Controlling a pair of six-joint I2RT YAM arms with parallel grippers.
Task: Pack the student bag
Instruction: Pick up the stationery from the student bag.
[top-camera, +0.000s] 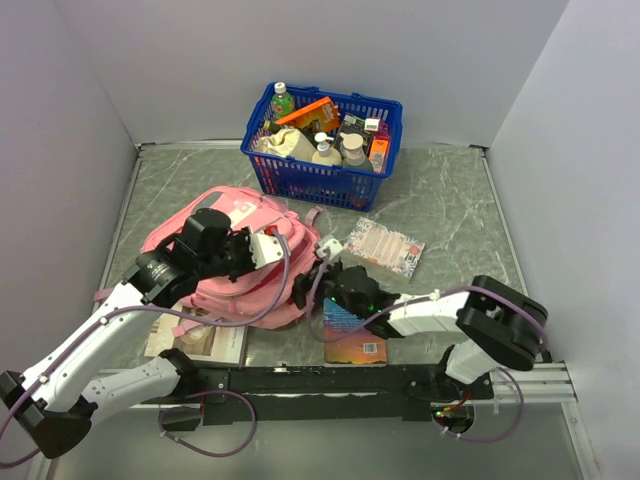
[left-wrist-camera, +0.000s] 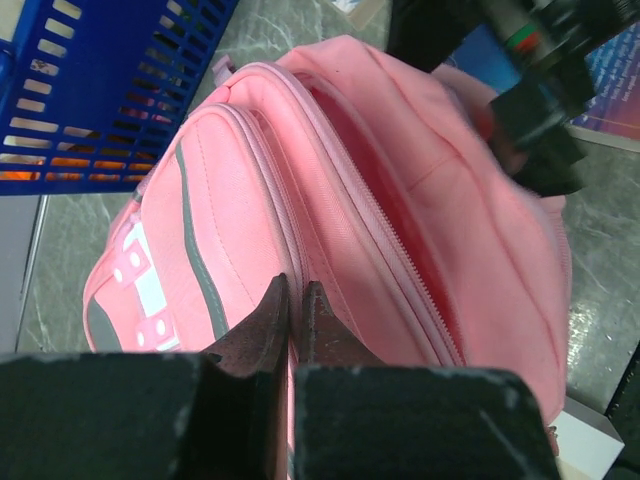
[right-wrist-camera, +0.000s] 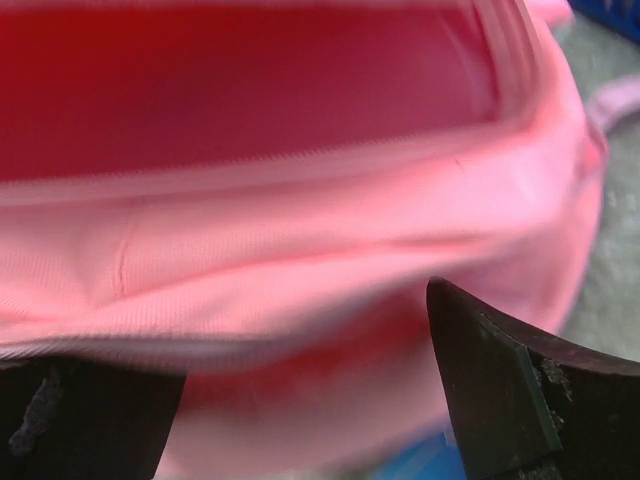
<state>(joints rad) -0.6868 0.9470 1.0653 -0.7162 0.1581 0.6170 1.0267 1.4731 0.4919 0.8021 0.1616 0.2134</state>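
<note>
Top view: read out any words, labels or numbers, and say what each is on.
None can be read.
Packets in the blue plastic basket: labels too small.
Floral rectangular card: print too small.
Blue and orange book: barcode digits blurred.
Pink fabric backpack: no wording readable.

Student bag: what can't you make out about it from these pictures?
- Inside the student bag: the right wrist view is blurred, so its contents cannot be told.
- Whether the shut left gripper pinches fabric: in the left wrist view its own fingertips hide the contact.
- Middle of the bag: in the top view the left arm covers it.
</note>
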